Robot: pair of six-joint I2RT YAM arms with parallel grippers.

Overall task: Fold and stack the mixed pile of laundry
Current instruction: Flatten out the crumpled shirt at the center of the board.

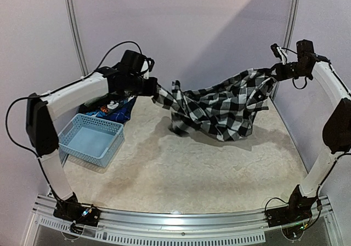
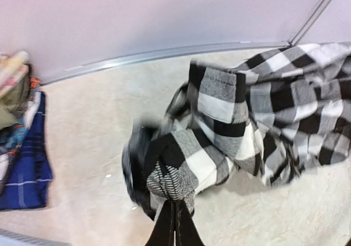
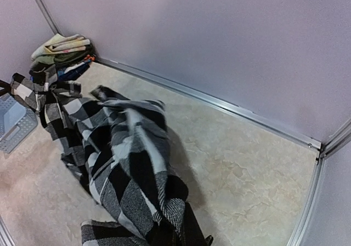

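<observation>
Okay, left gripper (image 1: 152, 87) and right gripper (image 1: 276, 70) pinch opposite ends of the checked shirt (image 1: 225, 108), slung over the table (image 1: 181, 175), probably to spread it for folding.

Seen from above, the left arm (image 1: 77, 92) hides much of the laundry pile (image 1: 112, 112) at upper left. The checked shirt (image 1: 225, 106) swallows the tips of the left pincer (image 1: 152, 86) and right pincer (image 1: 274, 70). In the left wrist view, part of the shirt at lower centre is blurred. The right wrist view's left edge crops the basket (image 3: 13, 123).
</observation>
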